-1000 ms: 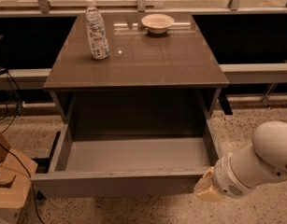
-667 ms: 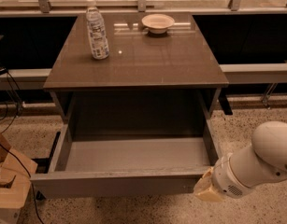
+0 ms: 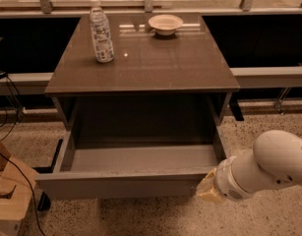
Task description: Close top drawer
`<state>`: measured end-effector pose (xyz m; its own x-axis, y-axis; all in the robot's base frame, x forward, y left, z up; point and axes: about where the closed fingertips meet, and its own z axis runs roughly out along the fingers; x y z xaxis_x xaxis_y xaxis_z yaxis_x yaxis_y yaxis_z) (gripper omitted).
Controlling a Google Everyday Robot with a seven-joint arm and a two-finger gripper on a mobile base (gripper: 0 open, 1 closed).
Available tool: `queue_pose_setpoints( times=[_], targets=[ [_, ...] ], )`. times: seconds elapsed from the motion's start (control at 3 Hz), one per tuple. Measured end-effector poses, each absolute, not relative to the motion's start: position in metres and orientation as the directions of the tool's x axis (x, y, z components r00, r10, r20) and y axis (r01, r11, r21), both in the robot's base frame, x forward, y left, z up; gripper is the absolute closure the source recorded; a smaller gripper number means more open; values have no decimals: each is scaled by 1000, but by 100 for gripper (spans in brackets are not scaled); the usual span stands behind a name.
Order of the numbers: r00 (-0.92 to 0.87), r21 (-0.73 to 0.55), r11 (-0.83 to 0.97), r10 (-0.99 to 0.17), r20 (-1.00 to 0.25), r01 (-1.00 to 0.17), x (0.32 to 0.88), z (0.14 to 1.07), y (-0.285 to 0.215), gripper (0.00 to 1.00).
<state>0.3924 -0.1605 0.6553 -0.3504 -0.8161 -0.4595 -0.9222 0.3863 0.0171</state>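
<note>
hand [image 3: 209,189] at R corner; top drawer [image 3: 121,183] slid in slightly

A water bottle [image 3: 102,33] and a pale bowl [image 3: 165,23] stand apart on the glossy brown tabletop [image 3: 155,70].

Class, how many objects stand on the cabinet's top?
2: a water bottle at the middle left and a bowl at the back centre. The gripper sits by the top drawer's front right corner.
</note>
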Motion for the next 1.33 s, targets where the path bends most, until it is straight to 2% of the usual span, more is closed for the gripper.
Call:
queue_pose_setpoints(
  times=[0.33, 0.67, 1.0, 1.33],
  targets=[
    [-299, -57, 373, -817, -493, -926, 434, 654, -148, 100],
    [-299, -57, 373, -817, -493, -926, 432, 654, -148, 100],
    [-231, -140, 356, -811, -538, -924, 496, 659, -137, 100],
    [-231, -140, 356, -811, -538, -924, 495, 659, -138, 100]
  ],
)
